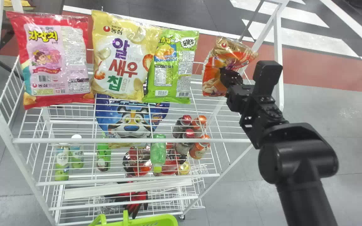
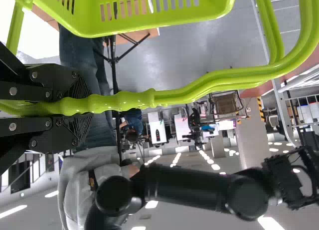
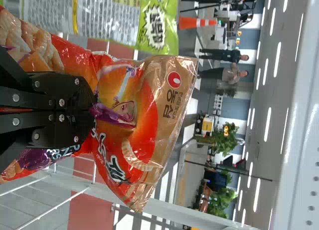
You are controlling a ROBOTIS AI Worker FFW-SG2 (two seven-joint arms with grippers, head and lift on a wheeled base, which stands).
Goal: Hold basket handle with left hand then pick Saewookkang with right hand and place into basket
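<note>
Currently, right gripper (image 1: 226, 76): at the right side of the rack, its fingers pinching the middle of the orange snack bag (image 1: 211, 78), whose wrapper puckers around them.
Orange snack bag: at the right end of the row of snacks, leaning, its upper part bent over; I cannot tell whether it touches the shelf.
Left gripper (image 2: 82, 106): fingers clamped around the green basket handle (image 2: 189, 94).
Basket (image 1: 156, 220): bright green, at the bottom edge of the head view, in front of the rack.
White wire rack (image 1: 121, 140): the red bag (image 1: 53, 100), yellow bag (image 1: 102, 34) and green bag (image 1: 168, 94) stand along its top level, left to right, the yellow one overlapping the green.
Lower down: a blue bag (image 1: 107, 121) with a tiger face, and several drink bottles, among them a green bottle (image 1: 158, 150).
</note>
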